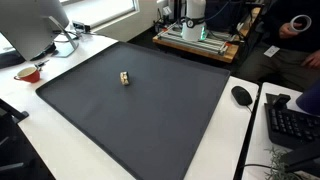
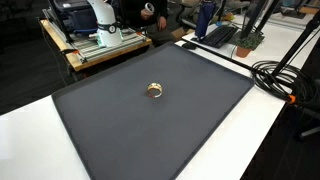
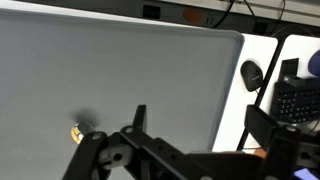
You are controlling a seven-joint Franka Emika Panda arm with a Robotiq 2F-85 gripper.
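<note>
No lettering, brand, number or sign can be read in any of the views. The keys of the keyboard [image 1: 293, 123] at the right edge of the table are too small and blurred to make out, both in an exterior view and in the wrist view. The small object [image 2: 154, 90] in the middle of the dark mat [image 2: 110, 125] shows no legible mark at this size.

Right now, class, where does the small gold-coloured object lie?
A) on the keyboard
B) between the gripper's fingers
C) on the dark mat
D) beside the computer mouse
C: both exterior views show the small object alone on the dark mat, apart from the gripper.
</note>
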